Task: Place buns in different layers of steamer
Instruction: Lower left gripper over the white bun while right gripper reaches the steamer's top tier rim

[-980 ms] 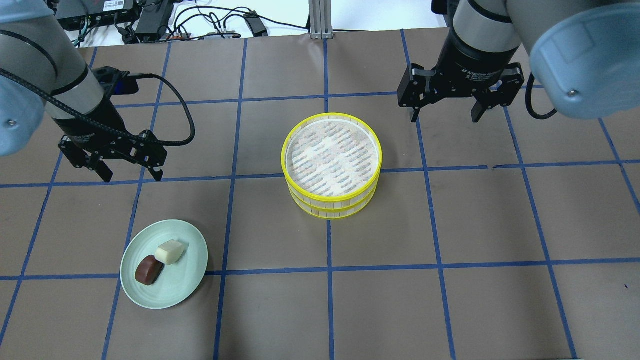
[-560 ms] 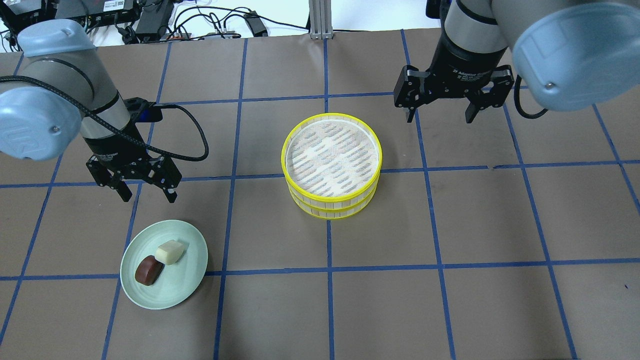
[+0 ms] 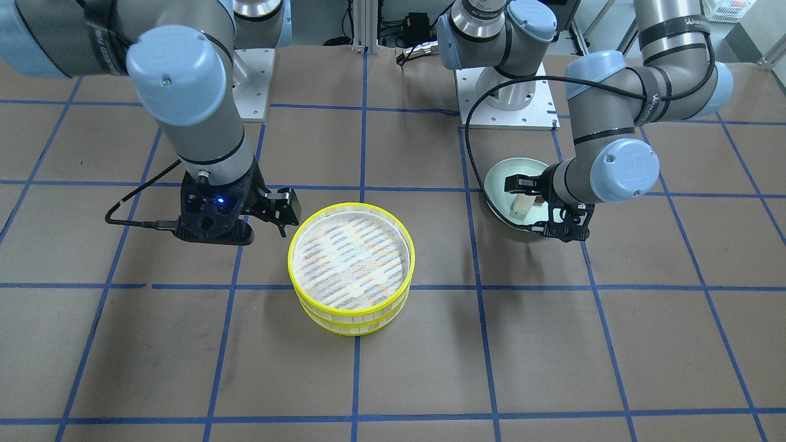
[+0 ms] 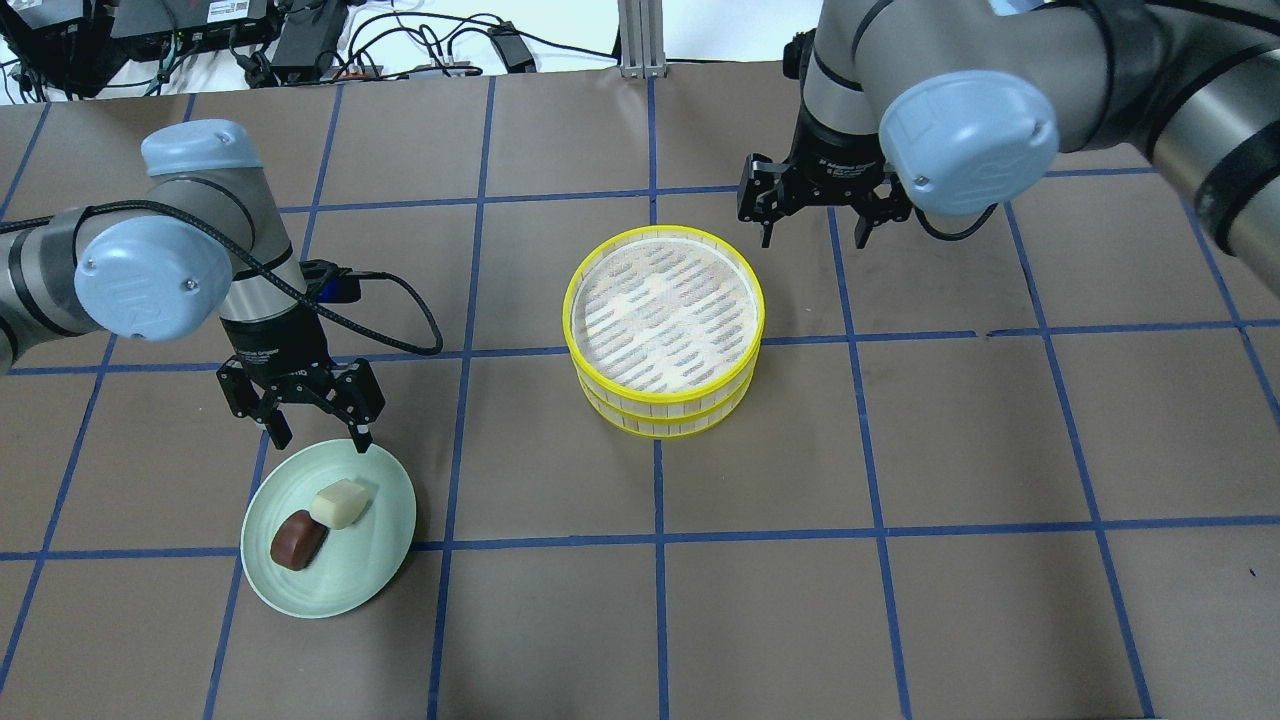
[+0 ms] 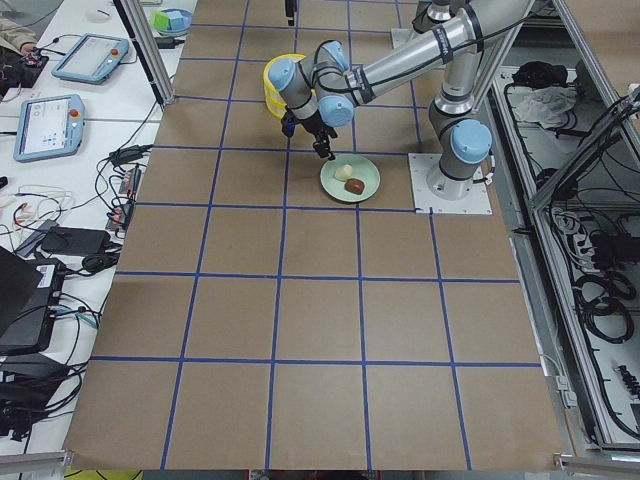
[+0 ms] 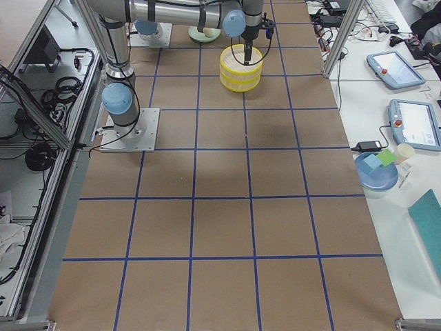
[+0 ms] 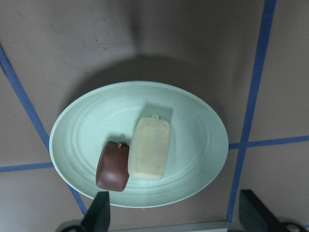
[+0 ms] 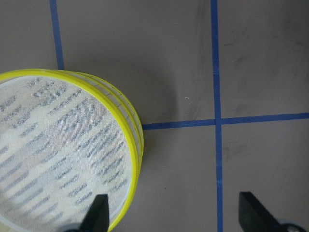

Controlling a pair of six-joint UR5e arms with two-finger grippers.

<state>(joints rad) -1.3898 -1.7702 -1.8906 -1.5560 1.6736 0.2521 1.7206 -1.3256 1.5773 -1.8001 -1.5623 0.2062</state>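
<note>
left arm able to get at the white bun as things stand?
Probably yes. The left gripper hangs open by the plate rim, with nothing above the white bun. The brown bun lies against one long side, so the grasp may be tight there.

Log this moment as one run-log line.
left gripper: open, above plate | right gripper: open, beside stacked steamer layers | cream bun, brown bun: on plate, untouched

The brown blue-gridded table [image 4: 900,620] carries stacked steamer layers [image 4: 662,418] and a green plate [image 4: 372,560].
</note>
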